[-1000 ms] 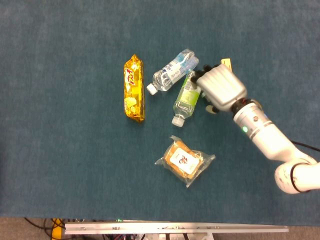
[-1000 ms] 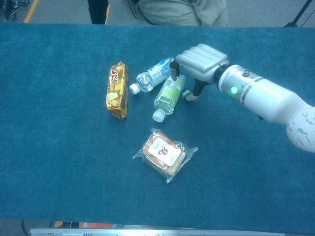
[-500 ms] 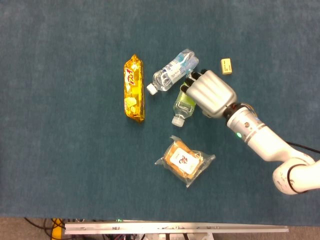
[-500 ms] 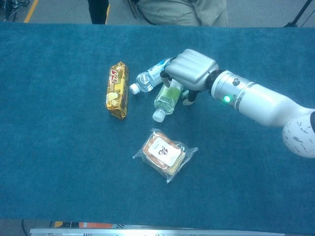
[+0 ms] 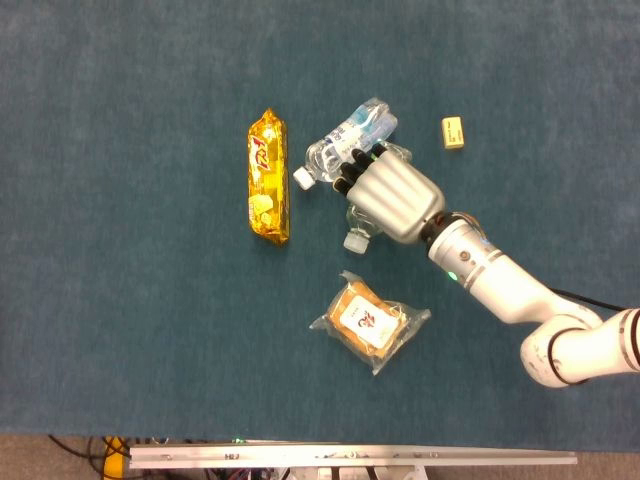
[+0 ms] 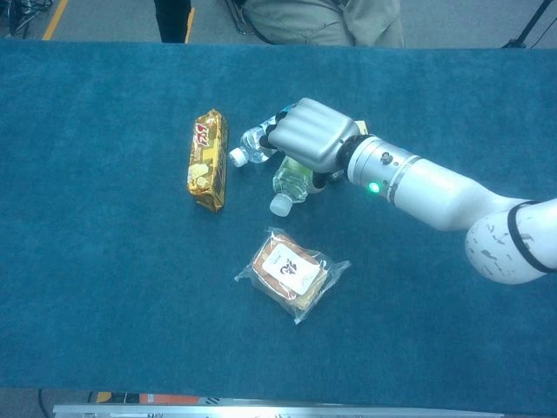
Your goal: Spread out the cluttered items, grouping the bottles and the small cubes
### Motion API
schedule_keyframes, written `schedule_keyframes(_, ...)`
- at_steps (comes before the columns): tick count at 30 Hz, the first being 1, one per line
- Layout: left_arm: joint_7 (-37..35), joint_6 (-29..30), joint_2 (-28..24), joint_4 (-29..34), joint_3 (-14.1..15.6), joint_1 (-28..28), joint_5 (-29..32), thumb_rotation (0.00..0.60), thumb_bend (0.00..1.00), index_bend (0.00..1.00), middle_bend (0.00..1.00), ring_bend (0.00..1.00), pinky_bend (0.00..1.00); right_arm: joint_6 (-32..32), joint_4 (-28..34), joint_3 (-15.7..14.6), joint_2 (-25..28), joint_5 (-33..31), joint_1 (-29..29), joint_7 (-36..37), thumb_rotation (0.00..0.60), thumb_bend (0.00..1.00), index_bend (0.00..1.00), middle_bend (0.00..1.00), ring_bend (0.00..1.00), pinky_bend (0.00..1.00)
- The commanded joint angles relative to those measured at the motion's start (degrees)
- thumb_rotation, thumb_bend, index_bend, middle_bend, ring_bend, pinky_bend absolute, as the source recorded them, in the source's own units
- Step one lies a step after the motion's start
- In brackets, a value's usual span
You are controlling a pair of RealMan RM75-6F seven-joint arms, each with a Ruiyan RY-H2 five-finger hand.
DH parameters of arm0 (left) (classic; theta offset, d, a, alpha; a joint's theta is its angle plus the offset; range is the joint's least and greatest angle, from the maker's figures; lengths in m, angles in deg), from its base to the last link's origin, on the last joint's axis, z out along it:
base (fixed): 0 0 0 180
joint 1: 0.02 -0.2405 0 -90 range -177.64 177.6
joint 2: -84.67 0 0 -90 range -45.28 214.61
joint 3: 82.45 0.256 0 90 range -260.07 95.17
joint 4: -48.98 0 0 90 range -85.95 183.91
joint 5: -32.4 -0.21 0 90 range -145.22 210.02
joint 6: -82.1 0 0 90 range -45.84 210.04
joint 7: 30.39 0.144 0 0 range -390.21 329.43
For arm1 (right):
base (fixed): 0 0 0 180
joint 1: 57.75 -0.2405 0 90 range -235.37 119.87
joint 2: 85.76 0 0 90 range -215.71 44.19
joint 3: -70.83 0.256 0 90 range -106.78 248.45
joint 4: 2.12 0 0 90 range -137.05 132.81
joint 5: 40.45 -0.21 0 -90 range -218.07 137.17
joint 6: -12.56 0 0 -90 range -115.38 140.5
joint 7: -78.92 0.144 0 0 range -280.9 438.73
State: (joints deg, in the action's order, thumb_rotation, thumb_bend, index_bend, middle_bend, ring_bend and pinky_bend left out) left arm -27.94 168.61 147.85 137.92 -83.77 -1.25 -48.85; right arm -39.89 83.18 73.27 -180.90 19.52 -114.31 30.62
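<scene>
At table centre your right hand (image 5: pixel 392 196) lies knuckles-up over the green-labelled bottle (image 5: pixel 357 231), fingers curled down around it; whether it grips, you cannot tell; the clear ribbed bottle (image 5: pixel 349 135) touches at 11 o'clock; a small yellow cube (image 5: pixel 453 132) sits at 2 o'clock.

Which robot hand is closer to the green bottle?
Right. The right hand is directly over the green bottle, covering most of it. The left hand shows in neither view.

Gold snack bar (image 5: pixel 268 178), yellow cube (image 5: pixel 453 132)
</scene>
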Motion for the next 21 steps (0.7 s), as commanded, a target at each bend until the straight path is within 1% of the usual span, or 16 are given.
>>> schedule_keyframes(1,-0.1,-0.1,0.0,-0.1,0.0,0.0,0.1,0.600,0.39,0.21,0.22,0.19,0.23,0.4,-0.1,0.7,-0.4,-0.8,-0.1,0.7,0.600,0.00,0.31,0.31,0.23,0.37)
schedule_keyframes(7,-0.4,-0.4,-1.0,-0.3,-0.8,0.4,0.8,0.600,0.39,0.21,0.22,0.19,0.23,-0.3,2.5,1.9,1.1,-0.9,0.4,2.3,0.600,0.00,0.31,0.31,0.23,0.37)
schedule_keyframes(11,-0.9,-1.4,-1.7,-0.3,-0.8,1.4,-0.5,0.600,0.39,0.21,0.22,0.19,0.23,-0.9,5.5,2.3,3.8,-1.9,1.1,3.0,0.600,0.00,0.31,0.31,0.23,0.37)
schedule_keyframes(16,-2.9,-4.7,-2.3,-0.7,-0.5,4.5,-3.7,0.600,0.39,0.21,0.22,0.19,0.23,-3.1,10.9,2.2,9.3,-2.7,3.0,3.9,0.600,0.00,0.31,0.31,0.23,0.37)
schedule_keyframes(21,-7.8,-9.6,-2.3,-2.0,-0.4,9.7,-8.2,0.600,0.39,0.21,0.22,0.19,0.23,-5.6,17.3,1.8,16.0,-3.1,5.3,5.0,0.600,0.00,0.31,0.31,0.23,0.37)
